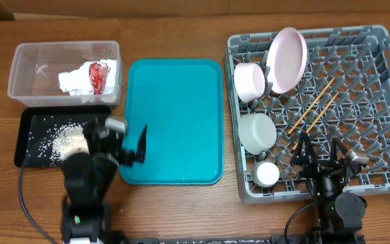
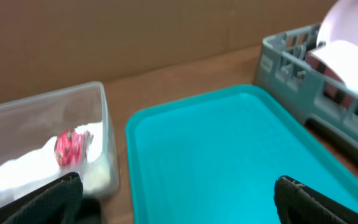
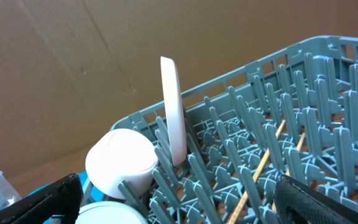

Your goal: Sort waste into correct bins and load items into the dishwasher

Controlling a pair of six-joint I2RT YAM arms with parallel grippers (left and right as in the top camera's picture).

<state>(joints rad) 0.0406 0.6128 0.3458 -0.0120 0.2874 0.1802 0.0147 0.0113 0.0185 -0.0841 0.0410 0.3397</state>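
Wooden table [image 1: 181, 210]. Left gripper [image 1: 126, 141] spread, over teal tray [image 1: 175, 81], 8 o'clock corner. Right gripper [image 1: 321, 150] spread, over grey pegged dish rack [image 1: 384, 102], 6 o'clock edge. White, pink dishes [image 1: 257, 131], wooden chopsticks [image 1: 313, 105] racked. Crumpled white napkin [image 1: 75, 81], shiny red scrap [image 1: 99, 73] in clear tub [image 1: 26, 54]; whitish crumbs [image 1: 63, 141] in black tray [image 1: 29, 118].

Left of a teal tray [image 1: 175, 102], a clear tub [image 1: 32, 68] and black tray [image 1: 24, 140] are placed; right of it, a grey dish rack [image 1: 371, 88] is loaded with dishes [image 1: 286, 59].

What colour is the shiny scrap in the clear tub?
Red. The scrap lies against the white napkin; the overhead view shows it best.
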